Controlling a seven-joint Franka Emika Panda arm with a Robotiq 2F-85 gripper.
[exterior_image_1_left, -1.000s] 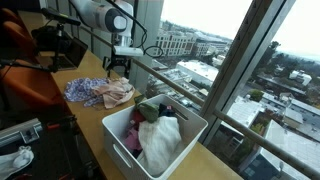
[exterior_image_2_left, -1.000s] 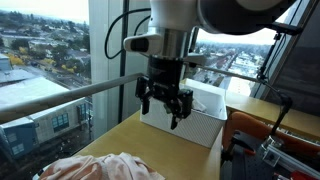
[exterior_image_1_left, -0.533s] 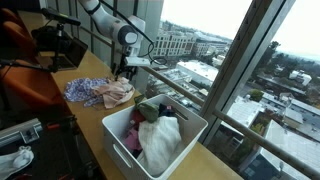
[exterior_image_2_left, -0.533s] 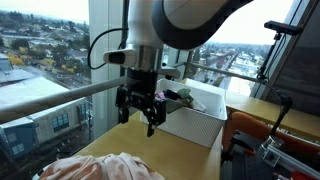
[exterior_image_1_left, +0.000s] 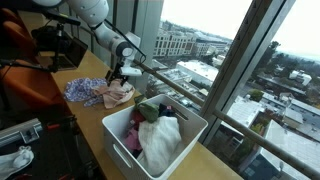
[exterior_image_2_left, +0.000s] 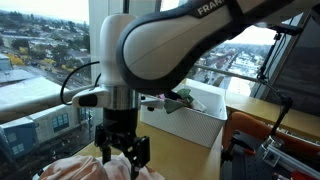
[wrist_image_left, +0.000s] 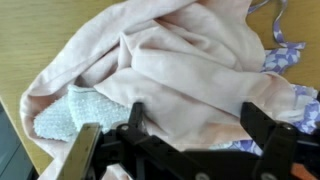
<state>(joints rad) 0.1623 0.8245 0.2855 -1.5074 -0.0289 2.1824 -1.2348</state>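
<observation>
A pile of clothes lies on the wooden table: a pale pink garment (wrist_image_left: 190, 70) on top, a light green towel (wrist_image_left: 75, 110) and a purple patterned cloth (wrist_image_left: 290, 60) beside it. The pile shows in both exterior views (exterior_image_1_left: 100, 93) (exterior_image_2_left: 90, 170). My gripper (wrist_image_left: 195, 125) is open, its two black fingers straddle the pink garment and are still coming down over it. In both exterior views the gripper (exterior_image_1_left: 118, 78) (exterior_image_2_left: 120, 155) is right above the pile.
A white bin (exterior_image_1_left: 120, 140) (exterior_image_2_left: 200, 125) full of clothes stands on the same table by the window. A metal rail (exterior_image_2_left: 40, 95) runs along the glass. A red chair (exterior_image_1_left: 25, 80) and cables sit behind the table.
The gripper has come down from above the table and moved away from the bin to the clothes pile. Its open fingers now come down over the pink garment.
</observation>
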